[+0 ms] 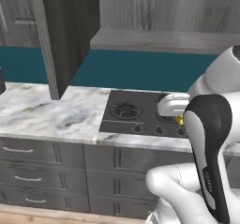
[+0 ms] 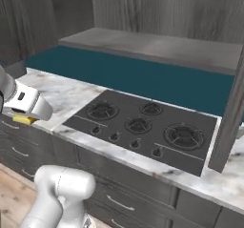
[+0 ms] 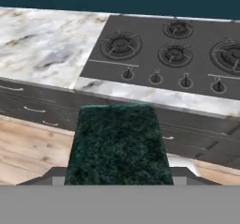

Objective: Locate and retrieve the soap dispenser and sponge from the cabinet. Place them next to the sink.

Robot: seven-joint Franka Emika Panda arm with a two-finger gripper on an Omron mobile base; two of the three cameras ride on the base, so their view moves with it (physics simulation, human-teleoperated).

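Observation:
My gripper [image 3: 117, 181] is shut on the sponge [image 3: 117, 143], whose dark green top layer lies between the fingers in the hand view. It hangs in front of the counter edge, over the floor and the base drawers. A sliver of the sponge's yellow body [image 1: 178, 120] shows under the white hand in the left base view, and again [image 2: 21, 119] in the right base view. The dark wood-grain cabinet [image 1: 65, 35] hangs above with its door open and its light grey shelf [image 2: 157, 46] showing. The soap dispenser and the sink are out of view.
A black stovetop [image 3: 173, 54] with several burners and a row of knobs is set in the marble counter [image 1: 47, 110]. Grey base drawers [image 1: 42, 167] run below it. A teal backsplash [image 2: 143, 77] spans the wall. Wooden floor [image 3: 33, 148] lies under the gripper.

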